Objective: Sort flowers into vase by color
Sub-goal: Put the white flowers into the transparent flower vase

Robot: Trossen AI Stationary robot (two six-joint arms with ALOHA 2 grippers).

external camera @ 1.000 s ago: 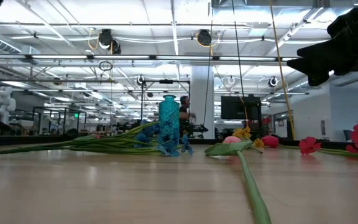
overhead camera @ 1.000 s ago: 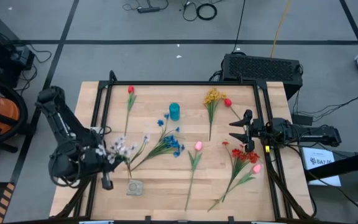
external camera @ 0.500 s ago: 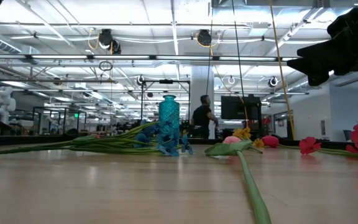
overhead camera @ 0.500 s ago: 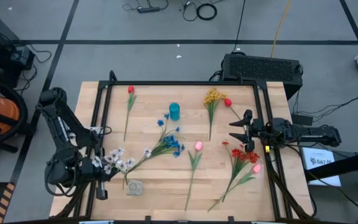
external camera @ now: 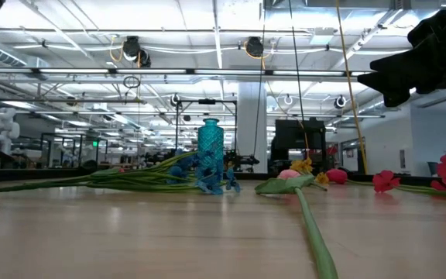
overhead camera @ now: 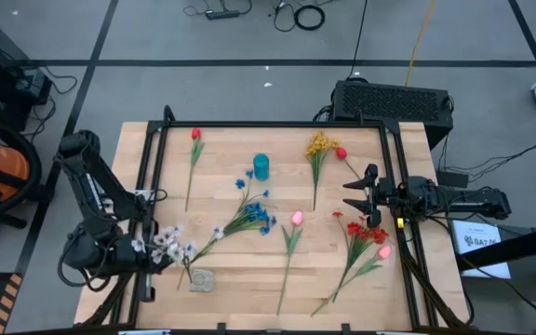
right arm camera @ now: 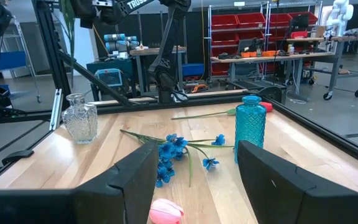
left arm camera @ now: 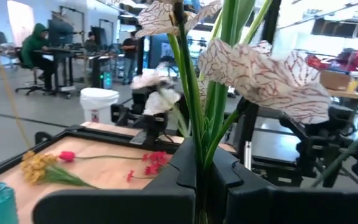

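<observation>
The left hand point(left arm camera: 207, 180) is clamped on a white spray point(left arm camera: 272, 78), red-veined petals on green stems.

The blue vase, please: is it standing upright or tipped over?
Upright. The blue vase stands on its base, neck up, in the low view and the right wrist view.

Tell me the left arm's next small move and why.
Probably carry the white flowers toward the clear vase. The left gripper is shut on their stems, holding them lifted near the table's front-left corner, and the clear vase stands just beside it. The right gripper waits open at the right edge.
</observation>
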